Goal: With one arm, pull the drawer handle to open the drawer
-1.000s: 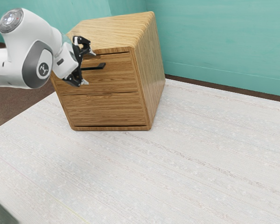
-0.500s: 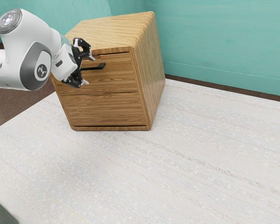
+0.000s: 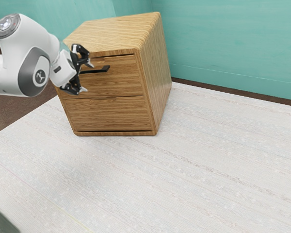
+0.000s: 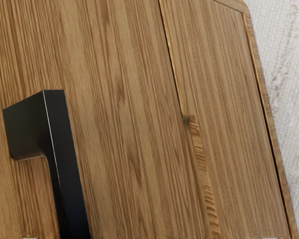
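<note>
A wooden cabinet [image 3: 116,29] stands on the pale floor, and its top drawer [image 3: 119,77] carries a black bar handle [image 3: 98,70]. A lower drawer front [image 3: 111,114] sits beneath it. Both drawer fronts look flush with the cabinet. My gripper [image 3: 86,75] hovers at the end of the handle toward the exterior view's left. It is open, one finger above the bar and one below, neither clearly touching it. In the wrist view the handle [image 4: 57,159] stands out from the top drawer front [image 4: 114,99], with the lower drawer front [image 4: 224,99] beside it.
Teal walls [image 3: 233,34] rise behind the cabinet. Pale wood-grain floor [image 3: 184,170] spreads in front and toward the exterior view's right. A brown floor strip [image 3: 14,104] lies under my arm. The cabinet's side panel [image 3: 157,73] faces the exterior view's right.
My hand has drawn back a little toward the exterior view's left, away from the drawer front. The handle and drawer have not moved.
</note>
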Tool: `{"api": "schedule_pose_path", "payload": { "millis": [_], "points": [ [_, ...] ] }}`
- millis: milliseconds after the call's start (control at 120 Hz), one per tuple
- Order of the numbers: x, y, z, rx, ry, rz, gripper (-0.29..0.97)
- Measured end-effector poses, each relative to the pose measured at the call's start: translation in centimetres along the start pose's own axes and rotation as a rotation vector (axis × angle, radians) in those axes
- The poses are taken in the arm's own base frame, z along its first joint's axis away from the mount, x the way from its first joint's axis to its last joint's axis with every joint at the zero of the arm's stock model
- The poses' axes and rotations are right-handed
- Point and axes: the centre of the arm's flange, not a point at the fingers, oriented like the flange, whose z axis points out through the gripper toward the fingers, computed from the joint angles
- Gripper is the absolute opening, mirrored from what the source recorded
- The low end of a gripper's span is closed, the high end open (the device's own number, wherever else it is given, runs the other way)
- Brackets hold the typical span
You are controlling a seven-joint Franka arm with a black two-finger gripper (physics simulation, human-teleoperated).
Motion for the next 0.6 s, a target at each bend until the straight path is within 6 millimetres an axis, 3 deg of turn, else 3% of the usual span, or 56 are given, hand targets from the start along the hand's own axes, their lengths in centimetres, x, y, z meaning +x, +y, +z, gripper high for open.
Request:
{"api": "schedule_pose_path", "payload": {
  "millis": [225, 600],
  "points": [
    [-1.6, 0.9, 1.5, -0.029, -0.016, -0.02, 0.6],
    [-1.5, 0.9, 1.6, -0.031, -0.015, -0.018, 0.61]
  ]
}}
